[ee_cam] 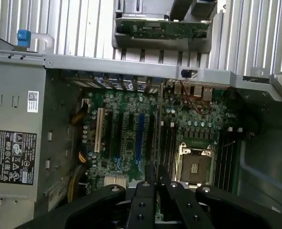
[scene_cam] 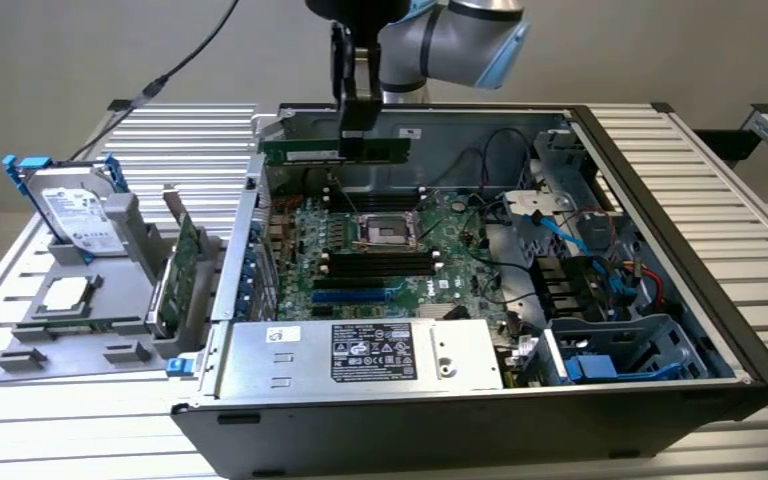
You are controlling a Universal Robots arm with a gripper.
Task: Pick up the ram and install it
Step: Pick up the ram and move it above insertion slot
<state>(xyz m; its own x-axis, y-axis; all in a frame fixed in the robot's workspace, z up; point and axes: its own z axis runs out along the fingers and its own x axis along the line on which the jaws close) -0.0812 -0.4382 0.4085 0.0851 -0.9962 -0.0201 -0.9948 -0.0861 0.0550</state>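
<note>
Above case (scene_cam: pixel 704 300): gripper (scene_cam: pixel 353 148) held ram (scene_cam: pixel 297 151) clamped near mid-length.
Handling: judged light, stiff, thin, fragile; edges looked safest, not chips.

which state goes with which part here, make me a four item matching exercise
1 long thin dark-green ram stick
2 silver box-shaped hard drive
3 square silver processor chip
4 large green expansion card

A flat on the grey plastic tray
B held by the gripper over the black computer case
C propped upright, blue rails alongside
D on edge beside the case wall

Pairs: 1-B; 2-C; 3-A; 4-D
</note>
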